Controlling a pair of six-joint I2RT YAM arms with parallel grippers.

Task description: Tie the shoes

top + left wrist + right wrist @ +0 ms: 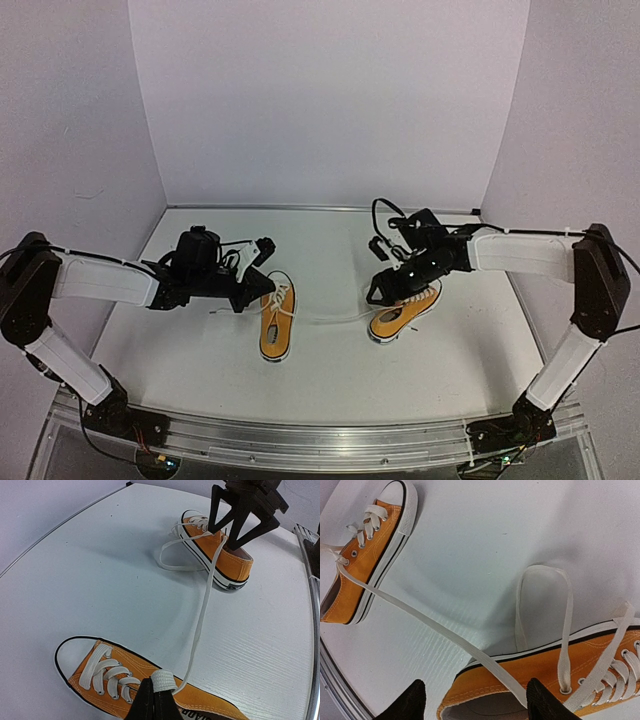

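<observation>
Orange-yellow canvas on white rubber soles was seen from the top camera in two small shoes on the white table. The left-hand shoe lay just beside the left gripper and the right-hand shoe under the right gripper. The pair were apart, with a long lace drawn between them. Each shoe was judged light and likely to slide on the smooth top if its lace were pulled hard. The lace was judged soft, flat and limp, best pinched across its width near the free end.

From the left wrist, the left fingers were shut on the long lace, its folded end showing just above the tips, over the side of the left-hand shoe. From there the lace was stretched nearly taut to the right-hand shoe, over whose heel opening the right gripper was spread.

From the right wrist, the right fingers were set wide and held nothing, one on each side of the heel of the right-hand shoe. The long lace was passed between them, close to one finger, though contact could not be told. A loose loop of lace was laid on the table beside that shoe. The left-hand shoe lay well apart.
</observation>
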